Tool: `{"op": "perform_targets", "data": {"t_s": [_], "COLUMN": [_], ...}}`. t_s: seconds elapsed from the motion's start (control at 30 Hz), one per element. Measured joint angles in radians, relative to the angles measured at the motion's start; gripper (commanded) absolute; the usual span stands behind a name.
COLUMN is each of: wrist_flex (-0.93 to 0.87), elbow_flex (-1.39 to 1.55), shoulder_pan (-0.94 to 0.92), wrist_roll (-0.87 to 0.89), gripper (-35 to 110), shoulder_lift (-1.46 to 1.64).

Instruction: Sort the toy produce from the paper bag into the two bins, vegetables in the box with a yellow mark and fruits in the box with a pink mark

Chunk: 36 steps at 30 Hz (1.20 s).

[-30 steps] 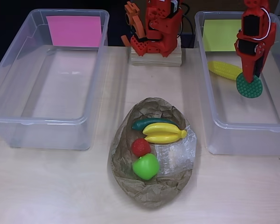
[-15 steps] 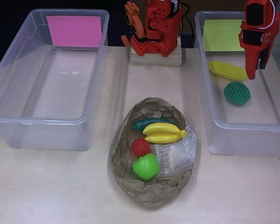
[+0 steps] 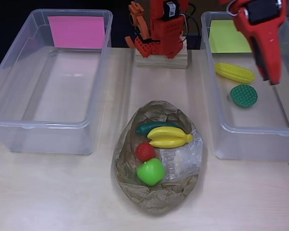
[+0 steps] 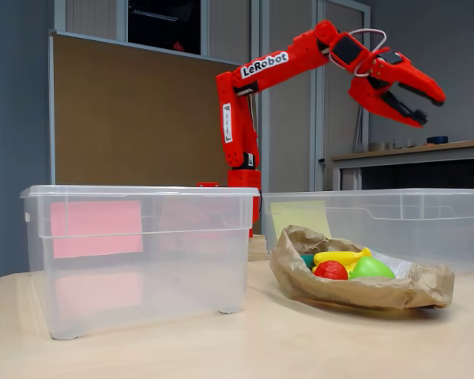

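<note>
The tool (image 4: pixel 415 99) has lifted high above the yellow-marked bin (image 3: pixel 216 120), fingers apart and empty, leaving the green round vegetable (image 3: pixel 243 95) beside the corn (image 3: pixel 234 72) — next pick waits in the paper bag (image 3: pixel 156 197).

Wooden table (image 3: pixel 62 192): two bins (image 3: pixel 50 82), paper bag (image 3: pixel 156 197).

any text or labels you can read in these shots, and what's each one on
"LeRobot": white letters on the red arm, along its upper link in the fixed view.
The pink note and the yellow note on the bins are blank colour marks with no writing.
No other text shows.
</note>
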<state>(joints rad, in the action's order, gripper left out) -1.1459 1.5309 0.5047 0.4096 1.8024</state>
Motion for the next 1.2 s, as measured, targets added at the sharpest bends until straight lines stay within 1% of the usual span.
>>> {"op": "perform_targets", "data": {"t_s": [0.1,0.2,0.3,0.37,0.43,0.57,0.67,0.7,0.87,1.2], "wrist_flex": [-0.069,-0.135,-0.16,-0.152,-0.107,0.025,0.098,0.098,0.17,0.176], "elbow_flex": [0.052,0.138,0.239,0.288,0.348,0.495,0.566,0.575,0.578,0.44], "shoulder_pan": [-0.167,-0.337,-0.423,-0.426,-0.411,-0.357,-0.35,-0.344,-0.319,-0.305], "wrist_roll": [-0.041,-0.138,-0.225,-0.256,-0.256,-0.195,-0.147,-0.137,-0.117,-0.06], "gripper": [17,19,18,18,20,20,20,21,24,24], "shoulder_lift": [0.012,0.012,-0.008,-0.046,-0.1,-0.146,-0.15,-0.15,-0.176,-0.354]}}
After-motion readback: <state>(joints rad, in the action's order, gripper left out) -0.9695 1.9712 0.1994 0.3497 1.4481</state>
